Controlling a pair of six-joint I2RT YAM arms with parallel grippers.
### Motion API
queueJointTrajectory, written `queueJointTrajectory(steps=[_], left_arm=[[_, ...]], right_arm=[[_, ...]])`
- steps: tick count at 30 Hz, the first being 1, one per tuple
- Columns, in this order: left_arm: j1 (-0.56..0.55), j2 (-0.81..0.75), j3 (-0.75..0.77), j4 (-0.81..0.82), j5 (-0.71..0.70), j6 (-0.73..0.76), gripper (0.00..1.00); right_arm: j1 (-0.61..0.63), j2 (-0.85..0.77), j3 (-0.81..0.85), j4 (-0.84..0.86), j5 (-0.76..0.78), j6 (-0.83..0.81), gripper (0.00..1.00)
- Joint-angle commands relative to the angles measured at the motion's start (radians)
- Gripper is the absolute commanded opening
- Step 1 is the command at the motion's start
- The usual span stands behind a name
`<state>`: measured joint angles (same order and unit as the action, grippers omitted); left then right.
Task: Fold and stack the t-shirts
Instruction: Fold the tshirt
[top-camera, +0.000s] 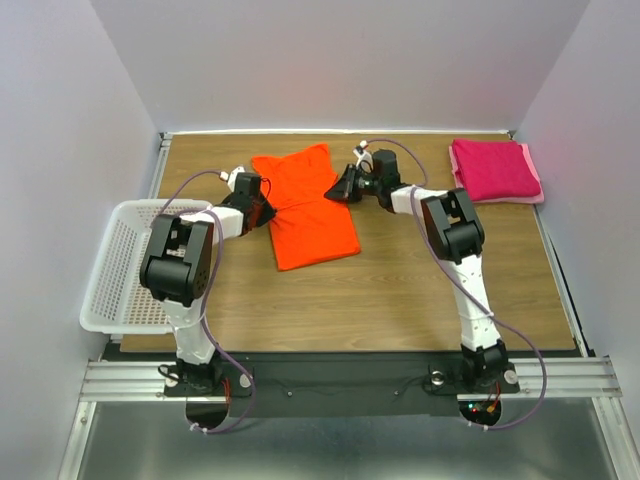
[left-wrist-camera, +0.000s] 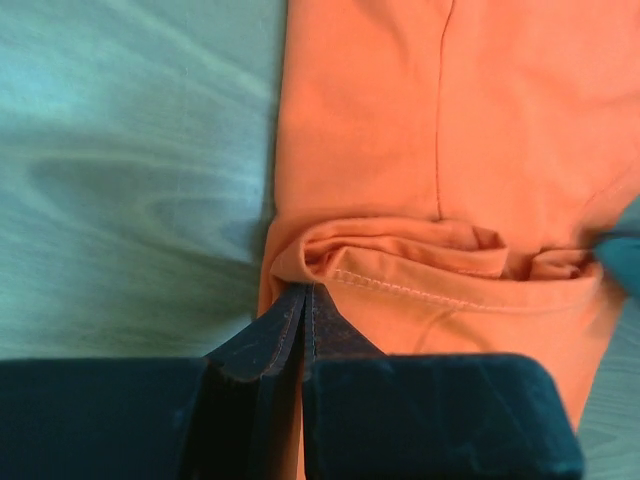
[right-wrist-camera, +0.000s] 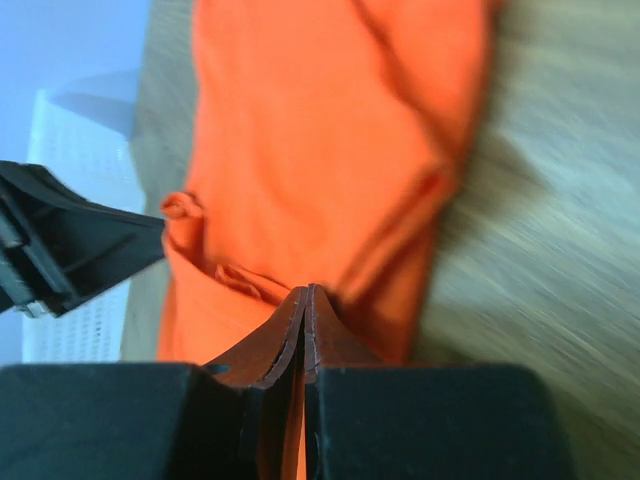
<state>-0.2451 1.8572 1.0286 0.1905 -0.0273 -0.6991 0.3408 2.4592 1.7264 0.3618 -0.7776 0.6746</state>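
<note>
- Two t-shirts are seen on the table (top-camera: 400, 290). The magenta-pink t-shirt (top-camera: 493, 170) is already folded and lies at the far right corner.
- The orange t-shirt (top-camera: 310, 215) lies mid-table toward the far side. It is only partly folded, and a bunched fold is visible across it.
- The left gripper (top-camera: 264, 210) is clenched on its left edge and the right gripper (top-camera: 340, 188) is pinched on its right edge.
- Roughly half is judged done: the orange fold is to be finished, and the two shirts stacked.
</note>
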Motion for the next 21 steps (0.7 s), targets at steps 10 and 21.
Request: queueJointTrajectory(steps=[10,21], left_arm=[[0.003,0.076,0.136,-0.189,0.055,0.081,0.14],[-0.114,-0.116,0.028,-0.218,-0.014,0.023,0.31]], right_arm=[[-0.051,-0.075,-0.257,-0.041,0.173,0.039,0.04],[-0.072,-0.365,-0.516,-0.145,0.239,-0.162,0.06]])
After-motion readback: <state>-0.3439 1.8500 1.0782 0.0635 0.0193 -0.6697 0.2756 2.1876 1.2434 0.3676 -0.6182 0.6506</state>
